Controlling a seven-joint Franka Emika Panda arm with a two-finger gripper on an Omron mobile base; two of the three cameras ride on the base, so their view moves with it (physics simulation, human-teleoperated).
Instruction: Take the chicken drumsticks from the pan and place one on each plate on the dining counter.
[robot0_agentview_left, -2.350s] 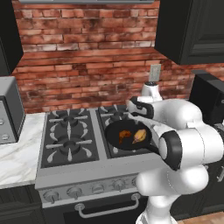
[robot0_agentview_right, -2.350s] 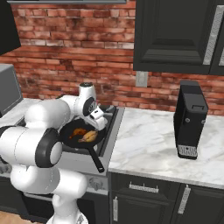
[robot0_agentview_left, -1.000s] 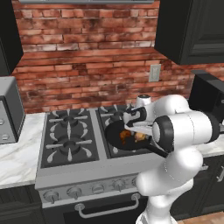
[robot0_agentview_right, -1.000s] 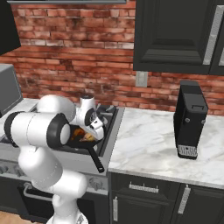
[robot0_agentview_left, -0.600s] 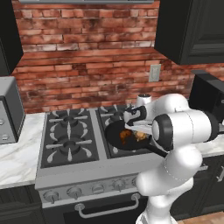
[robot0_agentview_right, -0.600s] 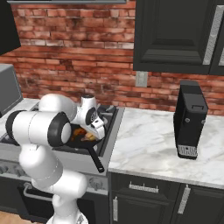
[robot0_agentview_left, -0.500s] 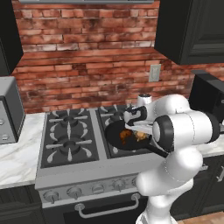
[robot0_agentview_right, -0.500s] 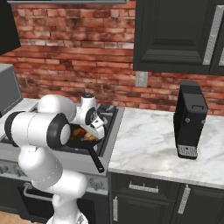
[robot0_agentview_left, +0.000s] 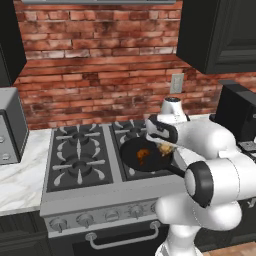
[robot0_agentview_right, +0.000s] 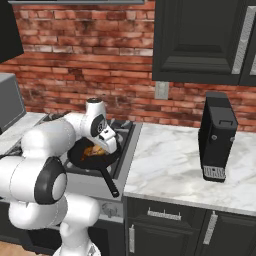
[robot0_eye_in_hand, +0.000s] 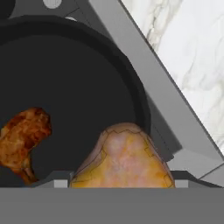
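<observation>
The white arm is bent forward and down over the pan, which is set on the stove's front right burner, and the gripper is raised above the pan's right half. In the hand view the glossy, darker reddish drumstick is seen left of the rounded, golden-tan drumstick, which is pressed close against the camera between the fingers. The jaws are clamped on it. The pan's straight black handle is pointed toward the stove's front edge.
</observation>
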